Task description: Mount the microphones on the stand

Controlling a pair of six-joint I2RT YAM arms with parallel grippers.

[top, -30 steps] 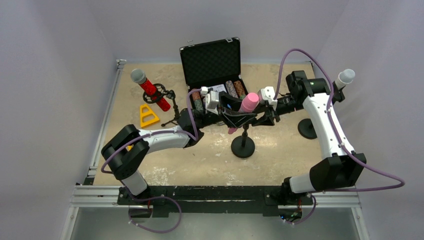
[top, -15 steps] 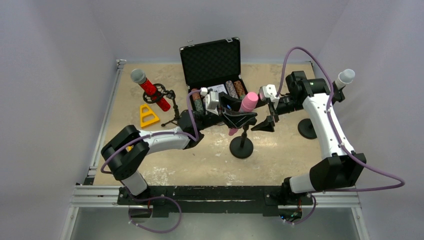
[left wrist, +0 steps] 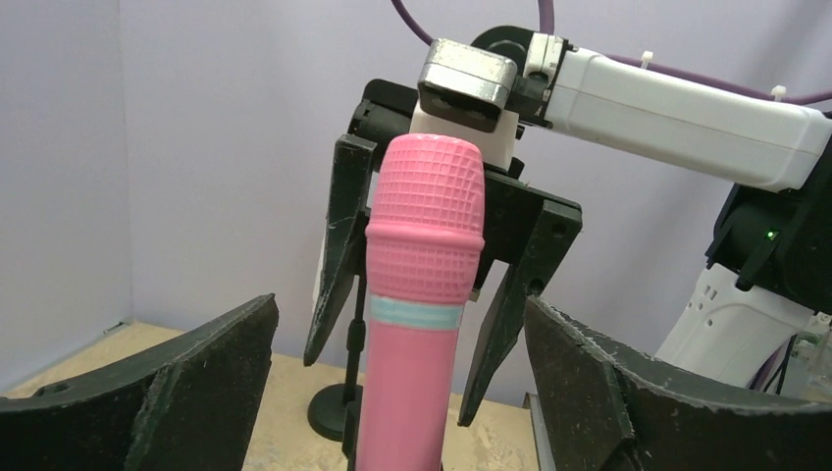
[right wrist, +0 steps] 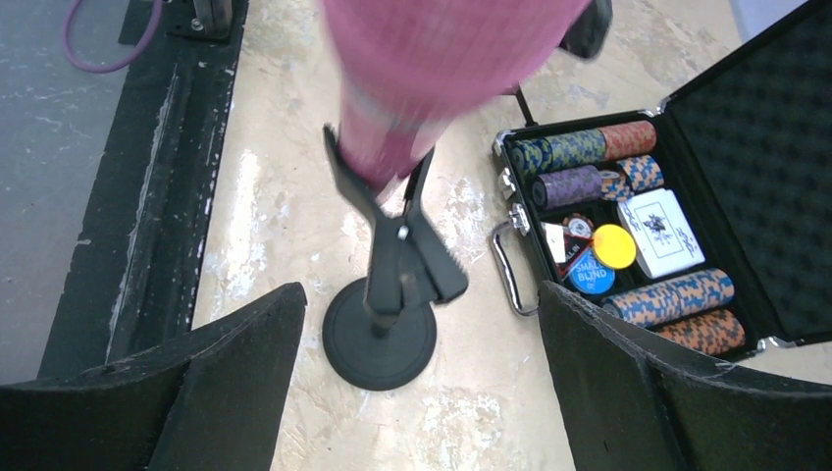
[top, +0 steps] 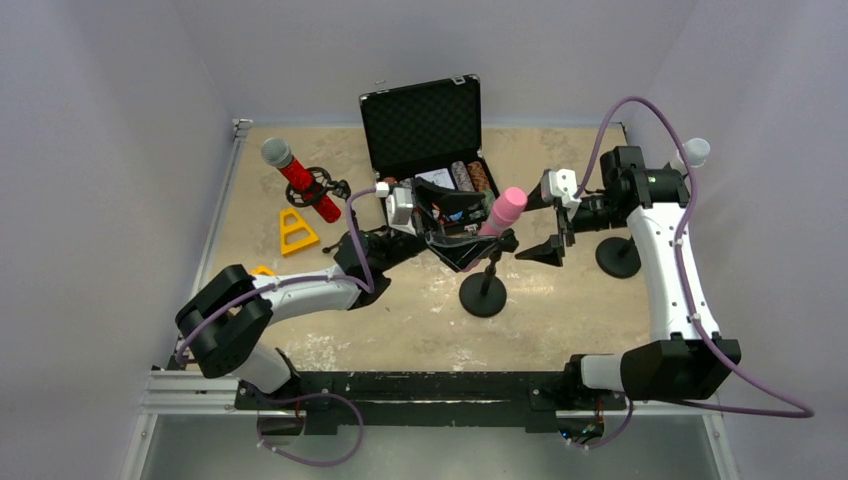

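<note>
1. Left pincer [left wrist: 400, 306] is seen spread wide with nothing gripped; the pink microphone [left wrist: 422, 285] is flanked by its fingers but not touched.
2. The right pincer [right wrist: 422, 289] is likewise held open and empty, and the same microphone is found just ahead of it, between the two pincers.
3. The pink microphone is carried, tilted, by the clip stand [right wrist: 397, 245] just below both pincers, so the seating step is judged finished.
4. The red microphone [top: 300, 180], well off beyond the left pincer, and the white microphone [top: 690, 153], behind the right pincer, appear mounted already.
5. For the next move, both pincers are to be drawn straight back so that the pink microphone is not knocked.
</note>
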